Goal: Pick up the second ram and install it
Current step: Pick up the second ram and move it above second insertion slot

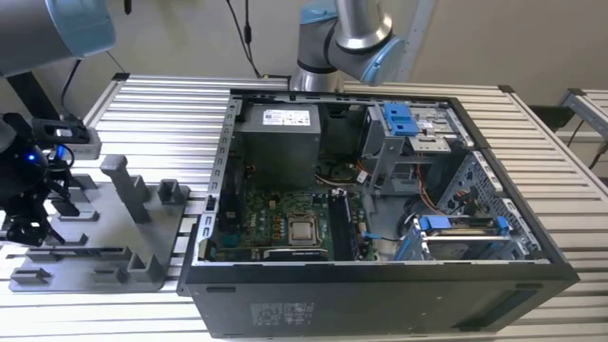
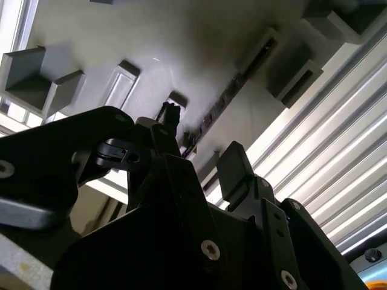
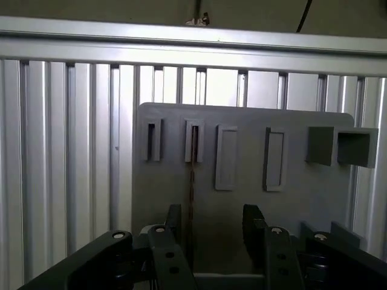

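Claw (image 3: 211,219) (image 1: 28,224): was open.
Second ram (image 3: 192,172): edge-on in tray (image 3: 302,199) slot, between claw's fingers (image 3: 174,222).
Computer case (image 1: 380,303): sat well apart from claw.

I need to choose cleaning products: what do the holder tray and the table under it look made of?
The holder tray looks like matte grey plastic, possibly printed: uniform colour, dull surface, blocky posts. The table looks like bare aluminium slats: silvery, ribbed, catching bright reflections.
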Available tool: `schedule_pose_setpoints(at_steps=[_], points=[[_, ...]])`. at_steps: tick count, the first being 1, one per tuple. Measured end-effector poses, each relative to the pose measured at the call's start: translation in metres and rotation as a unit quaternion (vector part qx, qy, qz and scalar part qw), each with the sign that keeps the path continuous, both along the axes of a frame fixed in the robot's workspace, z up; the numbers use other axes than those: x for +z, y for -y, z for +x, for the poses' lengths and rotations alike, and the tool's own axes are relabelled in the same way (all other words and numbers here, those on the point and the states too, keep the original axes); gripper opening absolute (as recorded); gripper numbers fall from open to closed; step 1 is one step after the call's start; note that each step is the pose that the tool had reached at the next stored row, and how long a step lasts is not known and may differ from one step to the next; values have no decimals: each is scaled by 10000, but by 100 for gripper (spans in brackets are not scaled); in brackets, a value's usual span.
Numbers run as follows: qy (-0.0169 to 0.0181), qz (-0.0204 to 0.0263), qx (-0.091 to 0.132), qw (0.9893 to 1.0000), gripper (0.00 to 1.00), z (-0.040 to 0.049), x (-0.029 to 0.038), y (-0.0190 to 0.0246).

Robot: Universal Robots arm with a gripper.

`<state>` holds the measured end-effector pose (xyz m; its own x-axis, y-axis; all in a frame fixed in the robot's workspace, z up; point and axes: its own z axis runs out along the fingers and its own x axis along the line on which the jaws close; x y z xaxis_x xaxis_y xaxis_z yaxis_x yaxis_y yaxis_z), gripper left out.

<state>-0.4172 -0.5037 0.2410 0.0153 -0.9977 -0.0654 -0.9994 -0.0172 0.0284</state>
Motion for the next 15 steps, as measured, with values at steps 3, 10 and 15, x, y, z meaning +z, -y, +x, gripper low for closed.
schedule_pose_setpoints(at_steps=[3,10,15], points=[[0,-2,2,10000,54,-8,-46,-1],[5,-4,15,10000,54,-30,-144,12],[25,-4,30,10000,54,-37,-205,27]])
